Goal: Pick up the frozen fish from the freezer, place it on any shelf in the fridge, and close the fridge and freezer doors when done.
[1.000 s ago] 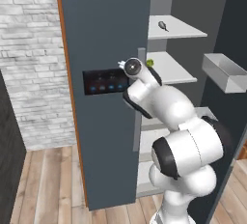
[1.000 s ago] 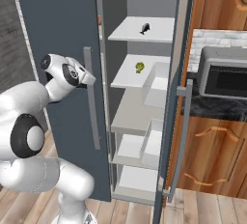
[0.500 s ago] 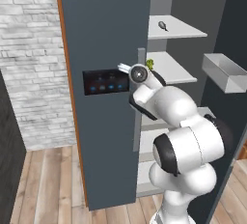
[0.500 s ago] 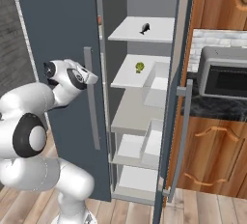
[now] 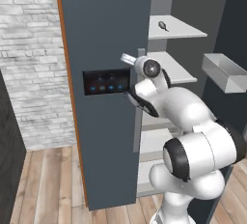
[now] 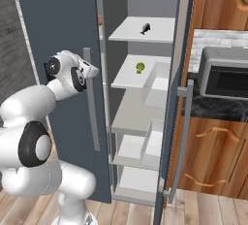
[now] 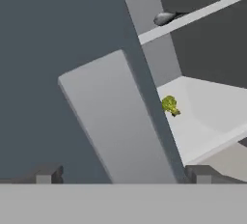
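The frozen fish (image 5: 163, 25) (image 6: 145, 28) (image 7: 166, 18) lies on the top shelf (image 6: 127, 34) of the fridge, the open half right of the display door. The fridge door (image 6: 177, 49) stands wide open at the right. The freezer door (image 5: 96, 35) (image 6: 53, 20), with its black display (image 5: 106, 81), faces forward at or near its closed position. My gripper (image 5: 127, 58) (image 6: 92, 69) (image 7: 123, 175) is open at that door's handle bar (image 5: 138, 102) (image 7: 116, 121). The bar runs between the finger tips, and nothing is held.
A small green leafy lump (image 6: 140, 67) (image 7: 170, 105) sits on the fridge's second shelf. A white bin (image 5: 224, 72) juts from the open fridge door. A microwave (image 6: 225, 78) and wooden cabinets (image 6: 218, 156) stand right of that door. A brick wall (image 5: 29, 49) is at the left.
My hand has shifted a little to the right along the freezer door, closer to the handle bar. The jaws stay open and the fish has not moved.
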